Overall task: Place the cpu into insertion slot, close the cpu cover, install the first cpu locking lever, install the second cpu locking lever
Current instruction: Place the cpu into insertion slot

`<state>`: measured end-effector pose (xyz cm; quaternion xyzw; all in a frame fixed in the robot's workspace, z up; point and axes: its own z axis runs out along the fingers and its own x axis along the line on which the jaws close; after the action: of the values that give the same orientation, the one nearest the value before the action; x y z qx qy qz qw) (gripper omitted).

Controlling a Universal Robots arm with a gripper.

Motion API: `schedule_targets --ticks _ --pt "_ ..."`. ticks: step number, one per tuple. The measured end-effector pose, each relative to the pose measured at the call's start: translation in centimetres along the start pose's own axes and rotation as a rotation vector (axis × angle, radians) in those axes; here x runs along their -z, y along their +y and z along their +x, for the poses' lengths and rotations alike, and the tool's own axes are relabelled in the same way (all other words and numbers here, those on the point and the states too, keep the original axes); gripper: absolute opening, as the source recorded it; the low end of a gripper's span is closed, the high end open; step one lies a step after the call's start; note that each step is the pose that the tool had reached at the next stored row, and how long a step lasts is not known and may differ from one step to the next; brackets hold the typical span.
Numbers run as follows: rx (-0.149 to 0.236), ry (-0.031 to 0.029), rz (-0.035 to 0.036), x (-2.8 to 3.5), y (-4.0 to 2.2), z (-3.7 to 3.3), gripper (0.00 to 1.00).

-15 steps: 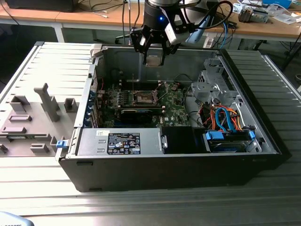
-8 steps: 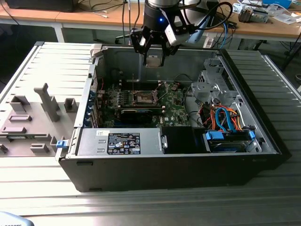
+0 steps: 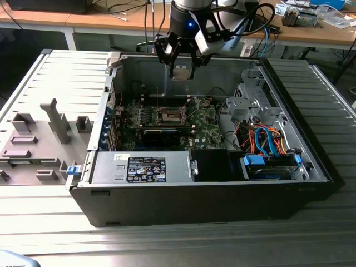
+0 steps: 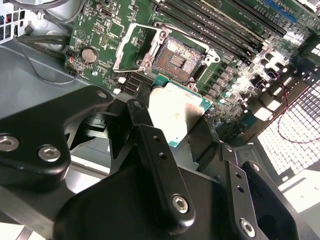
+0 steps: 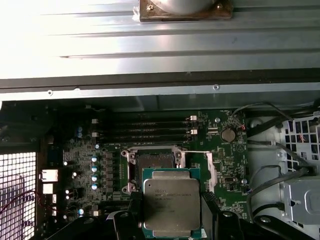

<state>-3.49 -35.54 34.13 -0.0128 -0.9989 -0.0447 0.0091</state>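
Gripper up close in both wrist views, black jaws closed narrow on two opposite edges of the cpu, nothing else held. Cpu flat, silver-grey top facing the first wrist camera, green edge showing around it; engraved lines of writing on the top, not read out here.

Exterior view: gripper with cpu hangs over the open computer case, at 12 o'clock from the insertion slot and well apart from it, not touching the board.

Insertion slot bare, dark contact field visible, silvery rim around it. Cpu cover swung open, lying just beside the slot on the side toward the coin battery, green board showing through its window. Slot sits between the cpu and the row of memory slots in the first wrist view.

Green motherboard on the case floor. Long black card just at 6 o'clock of the slot. Power supply further at 6 o'clock, black and white label stickers on top. Blue and orange cables at 3 o'clock. Grey fixture tray outside the case at 9 o'clock. Case rests on a ribbed metal surface.
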Motion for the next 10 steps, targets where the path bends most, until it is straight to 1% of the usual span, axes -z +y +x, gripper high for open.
schedule_targets --ticks 10 --pt "0.0 0.0 0.0 -0.22 -0.14 -0.01 0.55"
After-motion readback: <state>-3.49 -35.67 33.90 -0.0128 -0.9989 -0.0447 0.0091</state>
